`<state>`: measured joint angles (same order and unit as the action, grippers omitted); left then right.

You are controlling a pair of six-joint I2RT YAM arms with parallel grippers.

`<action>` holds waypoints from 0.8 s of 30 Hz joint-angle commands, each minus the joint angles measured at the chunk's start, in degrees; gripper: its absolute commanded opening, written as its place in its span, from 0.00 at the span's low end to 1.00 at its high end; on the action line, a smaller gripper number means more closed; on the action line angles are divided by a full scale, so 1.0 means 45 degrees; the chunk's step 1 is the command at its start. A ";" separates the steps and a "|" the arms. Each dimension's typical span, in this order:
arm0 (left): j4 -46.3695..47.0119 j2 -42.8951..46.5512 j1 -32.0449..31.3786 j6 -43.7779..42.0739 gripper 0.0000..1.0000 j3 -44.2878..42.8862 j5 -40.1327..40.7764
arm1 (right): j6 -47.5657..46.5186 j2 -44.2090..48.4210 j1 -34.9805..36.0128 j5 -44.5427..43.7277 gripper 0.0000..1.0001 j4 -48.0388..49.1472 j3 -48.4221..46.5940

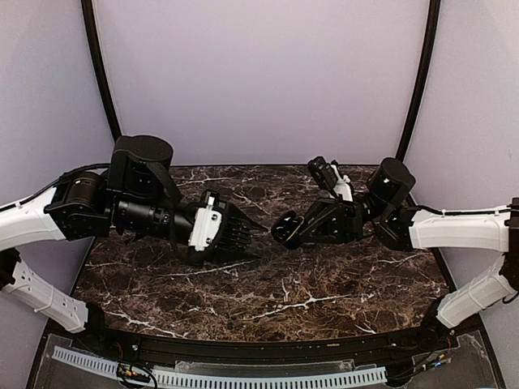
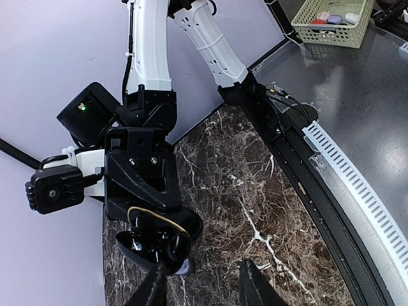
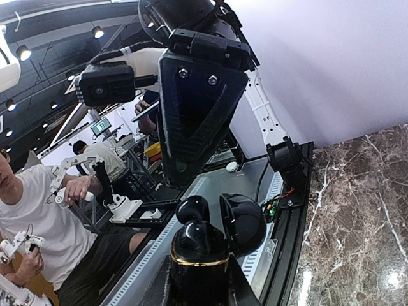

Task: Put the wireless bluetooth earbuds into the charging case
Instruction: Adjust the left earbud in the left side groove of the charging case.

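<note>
The one dark earbud [image 3: 191,209] I can pick out, a small glossy rounded bud, sits at the mouth of the glossy black charging case [image 3: 194,255] with its gold band, beside the flipped-open lid [image 3: 242,223]. I cannot tell from here whether it is fully seated in its well. The case is up off the table, clamped between the fingers of my right gripper [image 1: 285,229], with its open mouth turned toward the left arm. I steer by that facing: the left gripper [image 2: 203,275] points at the mouth roughly along the case's long axis, tips just short of it and fingers spread with nothing clearly between them. A pale greyish blob by one left fingertip may be a second bud. I judge the left arm should do the pressing. Below both lies the dark veined marble table [image 1: 268,300], and a pale green plastic basket [image 2: 325,35] stands well apart.
</note>
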<state>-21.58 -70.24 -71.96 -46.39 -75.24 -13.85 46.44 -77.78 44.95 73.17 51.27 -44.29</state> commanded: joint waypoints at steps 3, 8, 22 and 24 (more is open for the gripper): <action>-0.0700 -0.0344 -0.0124 -0.0448 0.36 -0.0650 0.0362 | -0.0733 0.0261 0.0120 -0.0192 0.00 -0.1000 -0.0160; -0.1019 -0.0642 -0.0160 -0.0779 0.34 -0.0857 0.0713 | -0.1027 0.0165 0.0302 -0.0268 0.00 -0.1609 -0.0251; -0.1297 -0.1049 -0.0437 -0.1459 0.25 -0.0719 0.1265 | -0.1508 -0.0123 0.0489 -0.0304 0.00 -0.2565 -0.0639; -0.1283 -0.1098 -0.0466 -0.1530 0.25 -0.0672 0.1408 | -0.1520 -0.0169 0.0532 -0.0283 0.00 -0.2588 -0.0665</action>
<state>-26.09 -74.96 -73.56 -51.99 -77.56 -8.75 40.53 -77.87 46.59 72.05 39.29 -45.32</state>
